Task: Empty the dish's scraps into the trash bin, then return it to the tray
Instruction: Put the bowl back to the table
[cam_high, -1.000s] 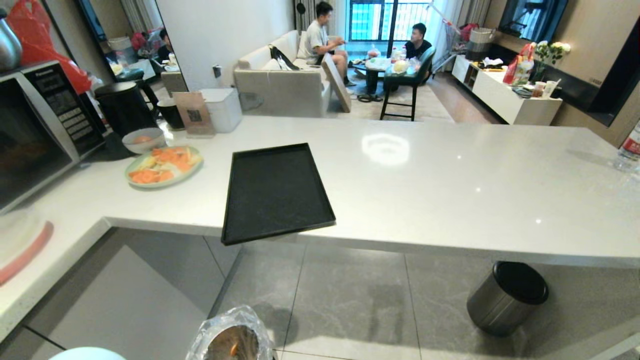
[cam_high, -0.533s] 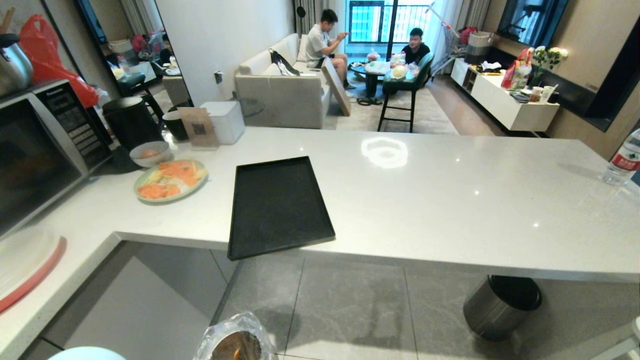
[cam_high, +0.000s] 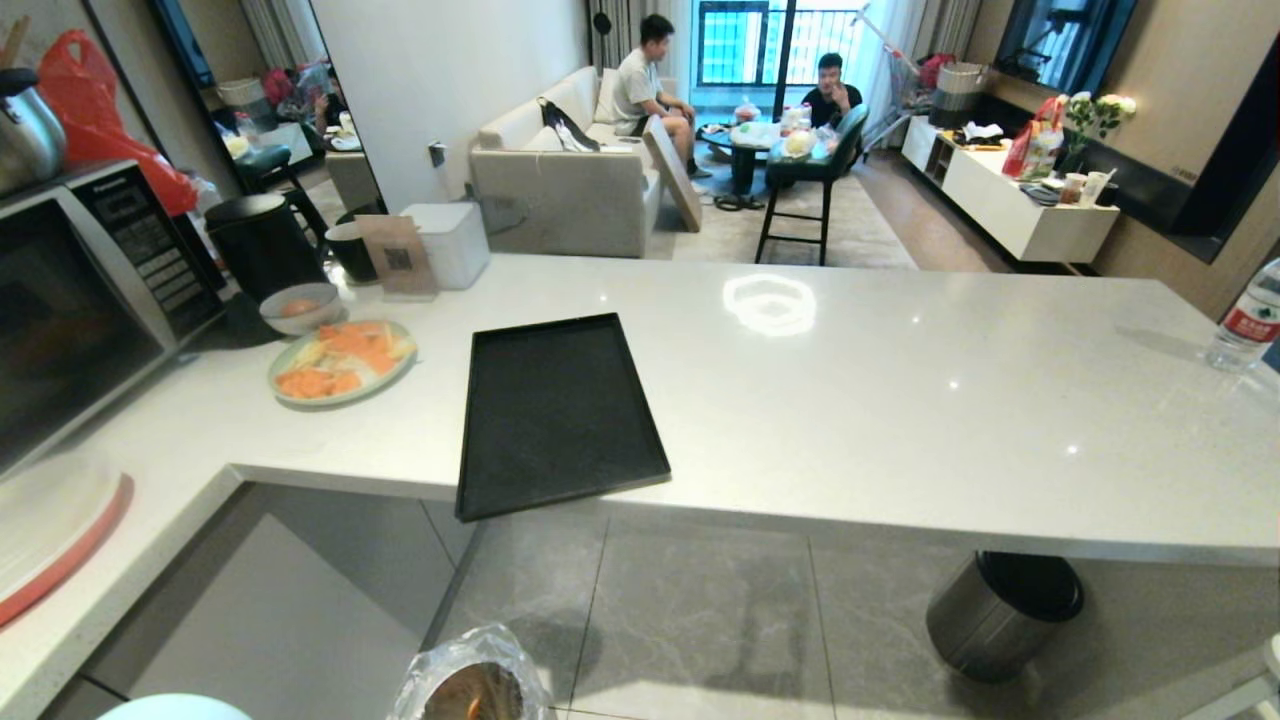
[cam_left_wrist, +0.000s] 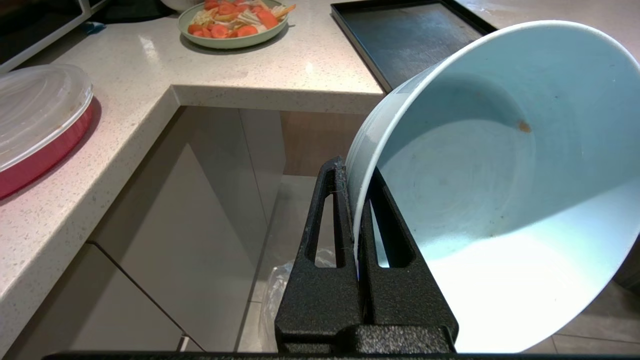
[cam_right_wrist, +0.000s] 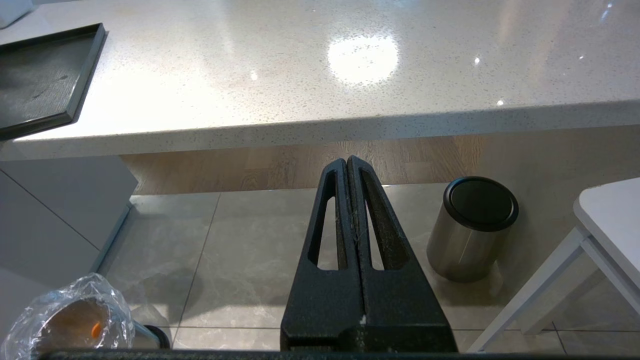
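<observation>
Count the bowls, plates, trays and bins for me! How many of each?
Bowls: 2, the pale-blue dish pinched in the left end effector and a greyish-white bowl.
Plates: 1, the green plate of orange slices.
Trays: 1, the black tray.
Bins: 2, the bag-lined trash bin and the black-lidded steel bin.
Total: 6.

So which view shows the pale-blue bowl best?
The left wrist view: the pale-blue bowl fills about its right half, tilted, rim pinched by the left gripper. The head view catches only a rim sliver; the right wrist view shows none.
</observation>
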